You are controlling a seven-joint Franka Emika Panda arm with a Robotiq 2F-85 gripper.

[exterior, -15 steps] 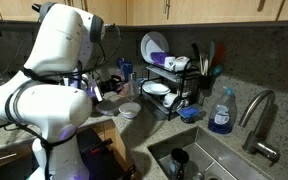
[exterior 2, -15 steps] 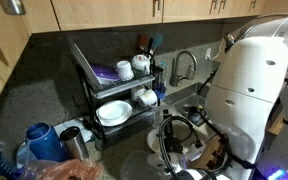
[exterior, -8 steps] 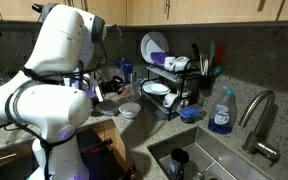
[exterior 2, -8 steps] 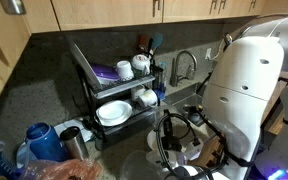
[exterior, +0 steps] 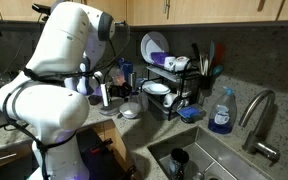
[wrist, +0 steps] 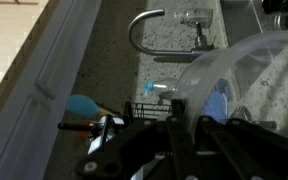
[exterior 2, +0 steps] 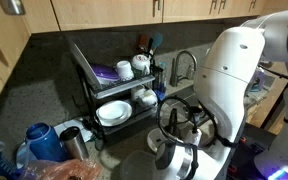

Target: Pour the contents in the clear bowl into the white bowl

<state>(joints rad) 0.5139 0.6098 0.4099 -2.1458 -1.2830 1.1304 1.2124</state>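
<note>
Wrist view: claw point(wrist: 179, 150) clenched, dark fingers low in frame, closed on what reads as the rim of the clear bowl point(wrist: 249, 75). The bowl fills the right side, pale and glassy. Contents and tilt too blurred to tell.

Exterior view: the claw hangs above the tabletop point(exterior: 169, 130), close against the arm's white body. The white bowl point(exterior: 131, 110) sits on the tabletop, near the claw and lower, almost straight below it, with the clear bowl on its dish-rack side. It does not show in the wrist view.

Judgement: the pour turns on that offset. The clear bowl needs its lip over the white bowl, then tipping.

Farther: blue soap bottle point(exterior: 221, 112) and faucet point(exterior: 259, 115) at the sink.
</note>
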